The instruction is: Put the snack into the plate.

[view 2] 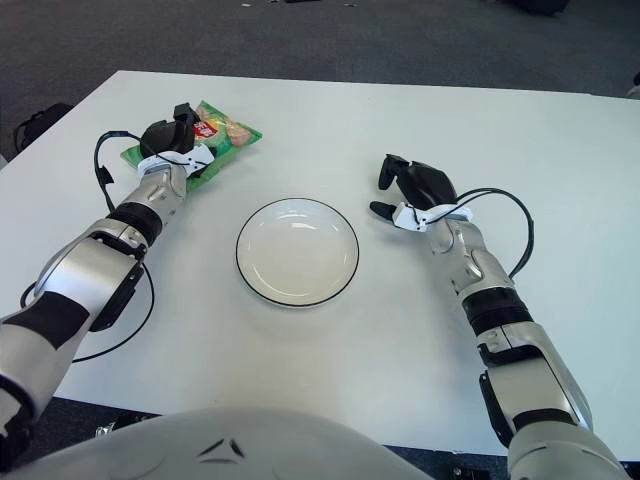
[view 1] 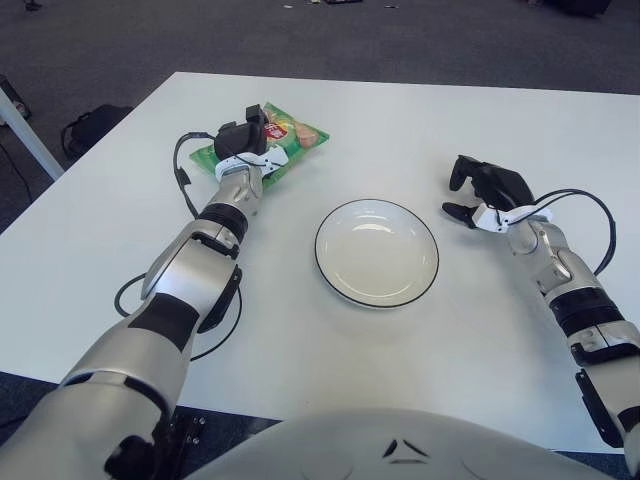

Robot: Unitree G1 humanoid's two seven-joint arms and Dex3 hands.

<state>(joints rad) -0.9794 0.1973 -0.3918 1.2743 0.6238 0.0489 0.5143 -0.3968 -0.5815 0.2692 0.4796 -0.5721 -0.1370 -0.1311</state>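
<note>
The snack (view 1: pixel 290 138) is a green crinkly bag lying on the white table (view 1: pixel 420 110) at the far left. My left hand (view 1: pixel 246 140) sits over the bag's left half, its black fingers curled onto the wrapper and one finger sticking up above it. The bag's left end shows as a green strip beyond the hand. A white plate (view 1: pixel 377 287) with a dark rim stands bare in the middle, to the right of the bag and nearer to me. My right hand (view 1: pixel 486 188) shows to the right of the plate, fingers loosely bent and holding nothing.
A black cable (view 1: pixel 180 180) loops beside my left arm, and another (view 1: pixel 598 215) arcs off my right forearm. The table's left edge runs diagonally, with a dark bag (view 1: pixel 92 124) on the floor beyond it.
</note>
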